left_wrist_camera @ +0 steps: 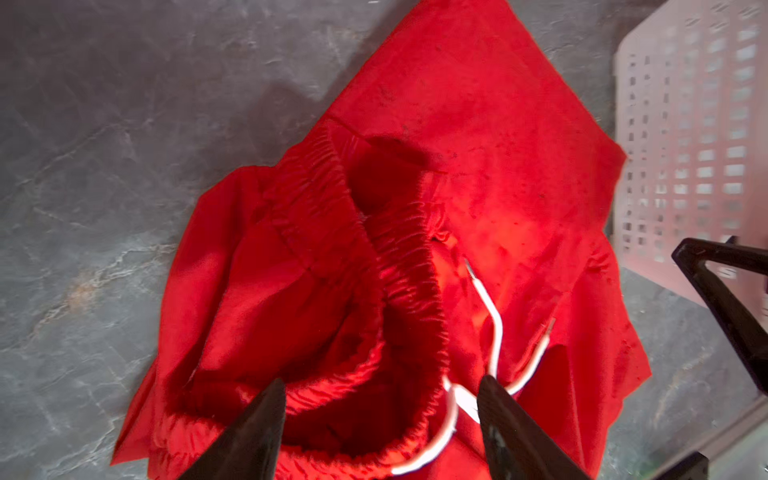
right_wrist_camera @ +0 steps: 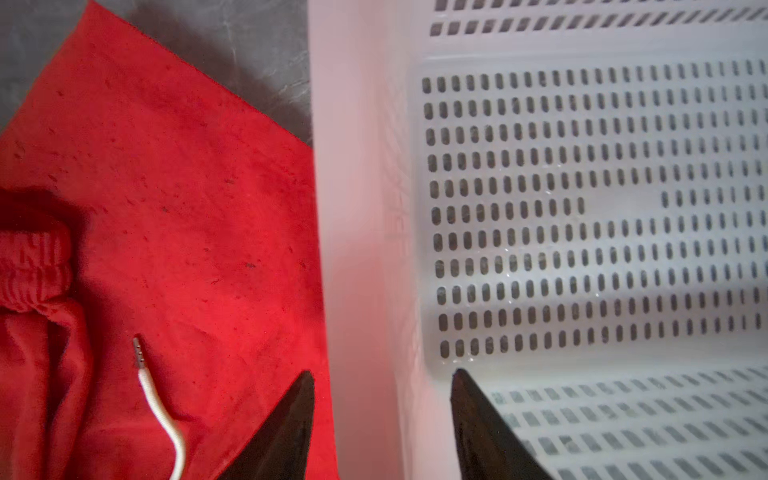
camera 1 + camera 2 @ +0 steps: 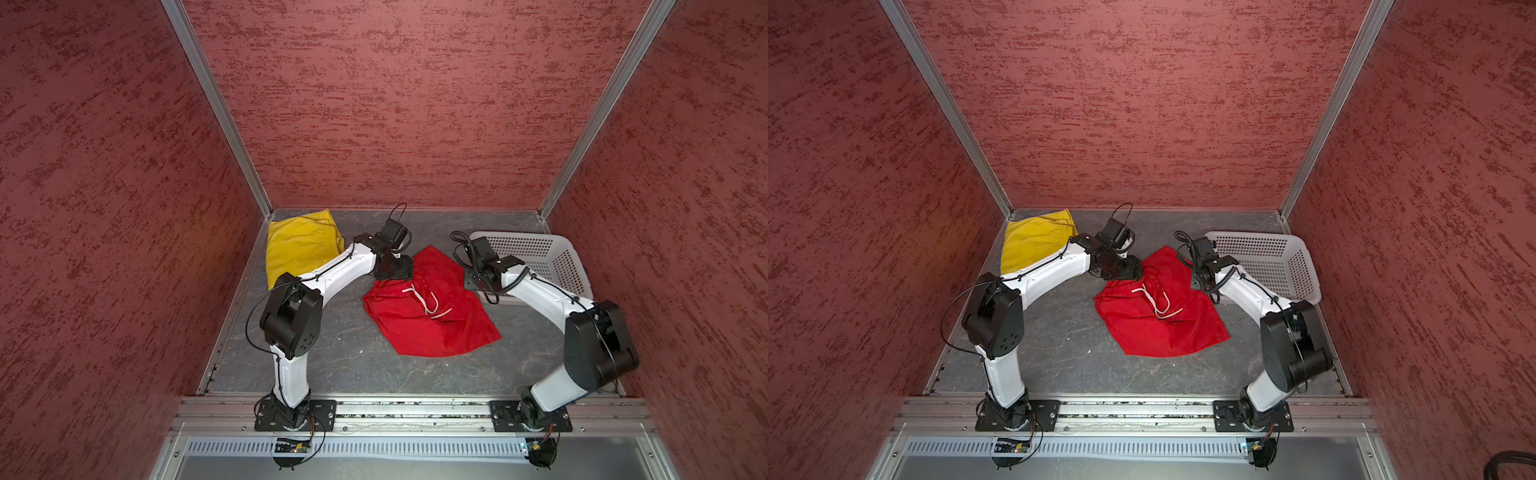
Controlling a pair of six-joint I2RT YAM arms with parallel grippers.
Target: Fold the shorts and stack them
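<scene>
Above waistband of red shorts (image 1: 478, 124), left end effector (image 1: 382, 379) gapes; right end effector (image 2: 381, 372) gapes over basket (image 2: 361, 166) rim.

The red shorts (image 3: 432, 324) are matt woven cloth, lightly pilled and flecked with lint, the waistband (image 1: 407, 266) puckered into fine elastic ribs. Their drawstring (image 1: 494, 328) is smooth white cord (its tip (image 2: 138, 353) looks like ridged metal). The yellow shorts (image 3: 299, 245) are matt cloth too, softly creased. The basket (image 2: 582, 45) is smooth white plastic with a faint sheen, pierced with slots. The bench (image 3: 332, 357) is matt grey with pale stone-like veins. The walls (image 3: 415, 104) look rough and mottled; the frame rails (image 3: 220, 108) are brushed metal. The arms (image 3: 353, 266) wear glossy white shells over matt black joints, and the left gripper (image 1: 380, 386) has dull black fingers (image 1: 257, 432).
</scene>
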